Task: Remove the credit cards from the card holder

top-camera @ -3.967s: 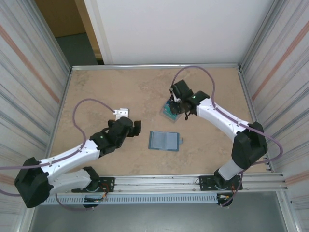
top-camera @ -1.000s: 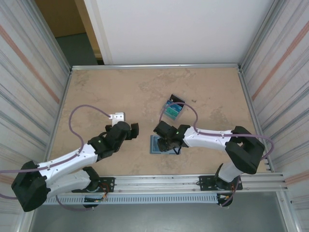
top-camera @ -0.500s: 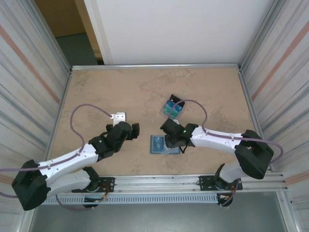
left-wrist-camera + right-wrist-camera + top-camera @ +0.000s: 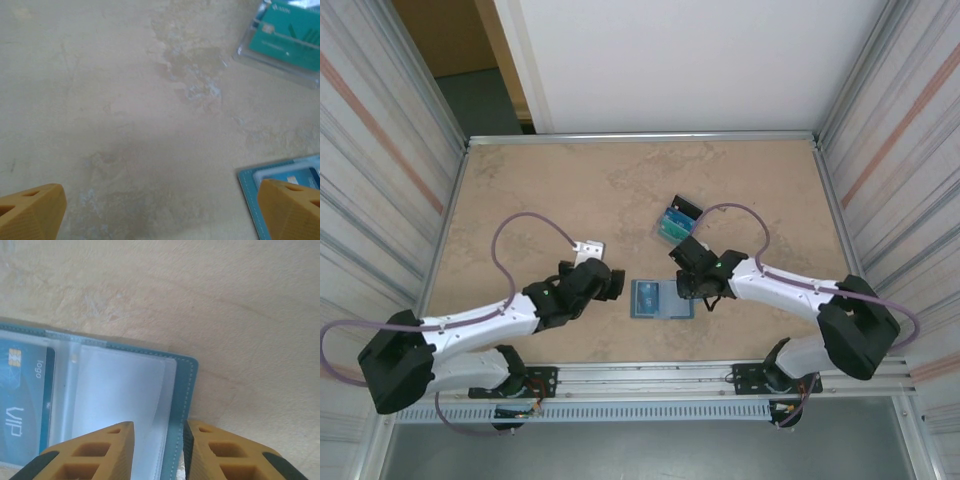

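The card holder (image 4: 662, 298) lies open and flat on the table, clear sleeves facing up. A blue credit card (image 4: 646, 295) shows in its left panel and, in the right wrist view, as a blue card (image 4: 25, 395). Other credit cards (image 4: 675, 224), teal on top, lie in a small pile behind it; the teal one (image 4: 287, 37) also shows in the left wrist view. My right gripper (image 4: 157, 450) is open only narrowly and straddles the holder's right border (image 4: 182, 390), one finger over the empty sleeve. My left gripper (image 4: 613, 282) is wide open, just left of the holder (image 4: 247, 187).
Aluminium rails (image 4: 640, 137) frame the tan table, with corrugated walls on both sides. Purple cables (image 4: 535, 222) loop above each arm. Bare tabletop stretches across the back left.
My right gripper came from the card pile to the holder, then slid from its left panel to its right edge. The blue card is now exposed. My left arm moved closer to the holder.
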### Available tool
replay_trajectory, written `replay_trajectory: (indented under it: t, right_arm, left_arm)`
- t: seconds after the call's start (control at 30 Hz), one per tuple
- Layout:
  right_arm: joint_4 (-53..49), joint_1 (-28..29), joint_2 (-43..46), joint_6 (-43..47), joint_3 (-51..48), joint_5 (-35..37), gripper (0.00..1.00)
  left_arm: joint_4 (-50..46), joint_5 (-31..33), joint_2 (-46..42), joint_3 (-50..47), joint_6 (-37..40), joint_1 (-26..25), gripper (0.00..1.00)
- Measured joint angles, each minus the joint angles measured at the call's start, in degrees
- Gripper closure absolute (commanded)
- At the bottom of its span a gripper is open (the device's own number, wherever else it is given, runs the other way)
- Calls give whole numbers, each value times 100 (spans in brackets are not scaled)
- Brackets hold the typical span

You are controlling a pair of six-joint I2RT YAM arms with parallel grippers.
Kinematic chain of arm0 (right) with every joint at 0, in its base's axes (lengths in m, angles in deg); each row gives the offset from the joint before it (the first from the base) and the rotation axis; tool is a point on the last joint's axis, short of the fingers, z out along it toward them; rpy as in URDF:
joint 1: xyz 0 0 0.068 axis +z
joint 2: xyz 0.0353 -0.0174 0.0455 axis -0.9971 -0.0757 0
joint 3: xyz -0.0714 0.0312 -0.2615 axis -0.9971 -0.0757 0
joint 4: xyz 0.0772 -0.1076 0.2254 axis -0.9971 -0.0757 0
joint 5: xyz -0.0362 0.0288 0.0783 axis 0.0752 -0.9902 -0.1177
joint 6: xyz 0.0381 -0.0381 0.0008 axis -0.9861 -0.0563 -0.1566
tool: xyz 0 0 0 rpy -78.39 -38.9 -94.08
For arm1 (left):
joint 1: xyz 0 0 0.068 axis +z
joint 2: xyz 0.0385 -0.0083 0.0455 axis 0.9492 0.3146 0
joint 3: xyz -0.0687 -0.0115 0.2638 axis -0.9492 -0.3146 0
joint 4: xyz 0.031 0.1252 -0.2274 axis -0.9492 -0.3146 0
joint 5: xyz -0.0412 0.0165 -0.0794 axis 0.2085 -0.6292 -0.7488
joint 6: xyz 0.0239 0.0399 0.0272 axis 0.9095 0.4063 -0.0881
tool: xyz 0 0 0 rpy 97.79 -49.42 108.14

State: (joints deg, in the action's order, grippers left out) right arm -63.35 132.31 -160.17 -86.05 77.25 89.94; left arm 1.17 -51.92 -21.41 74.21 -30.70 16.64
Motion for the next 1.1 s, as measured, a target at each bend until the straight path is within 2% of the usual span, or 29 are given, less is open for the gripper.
replay_trajectory:
  t: [0.27, 0.67, 0.87, 1.1]
  right_arm:
    - [-76, -131, 649, -59, 0, -31, 70]
    - [-35, -131, 555, -444, 0, -588, 72]
    - [20, -131, 450, -527, 0, -758, 72]
    - [238, -144, 317, -590, 0, -1119, 81]
  left_arm:
    - [-122, -221, 697, 116, -2, -341, 1]
    - [-299, -295, 1952, 573, -13, -970, 1]
    - [-295, -343, 2048, 662, -98, -1064, 1]
    - [-306, -404, 2009, 662, -332, -1102, 1]
